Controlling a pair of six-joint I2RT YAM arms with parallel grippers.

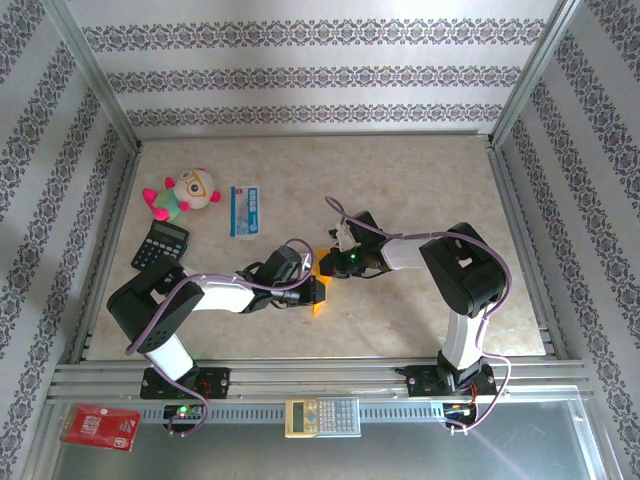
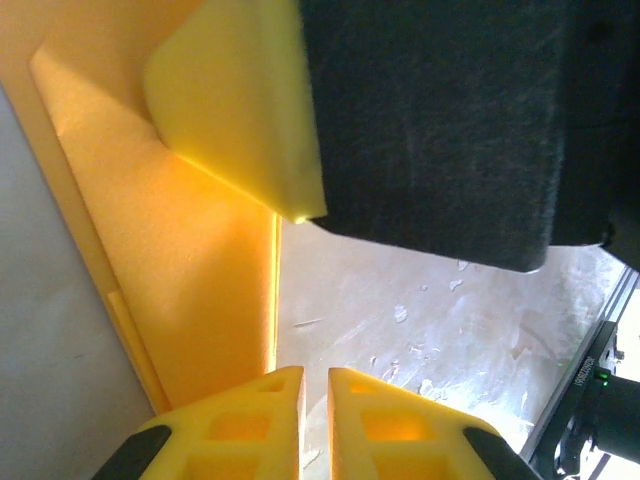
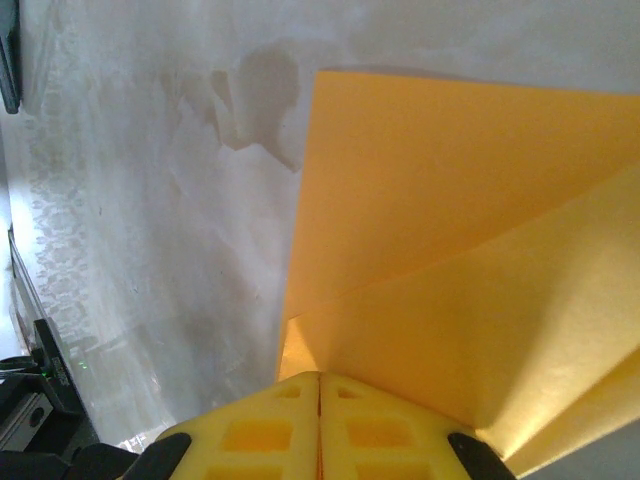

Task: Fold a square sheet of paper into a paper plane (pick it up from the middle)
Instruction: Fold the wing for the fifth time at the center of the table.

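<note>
Table (image 1: 420,180): pale marbled top inside patterned walls; carries everything listed below.
Right gripper (image 1: 331,265): reaches in from the right to mid-table; in its own wrist view (image 3: 319,378) jaws pressed together, pinching a raised flap of the paper at the tips.
Left gripper (image 1: 316,291): comes in from the left, tip to tip with the other; in its wrist view (image 2: 316,375) jaws nearly together with a narrow slit between them; lies at the paper's edge, cannot tell whether any paper is caught.
Square sheet of paper (image 1: 319,306): orange-yellow, at mid-table between the two grippers and mostly hidden under them from above; lower layer flat on the table (image 3: 450,200).
Bystanders: plush toy (image 1: 183,193), black calculator (image 1: 160,245) and blue-and-white packet (image 1: 245,211), all at far left, well apart from the work.
Creases (image 2: 180,270): one diagonal flap laid over the flat layer, its folded edge running out from the right jaws; a second layered border along one side.
Done, by judgement: sheet taken up and first folding begun; at least one fold in place.
Left, by judgement: no pointed nose, no centre crease, no wings to be seen; most of the dart remains to be made.
Stage: early to middle.
</note>
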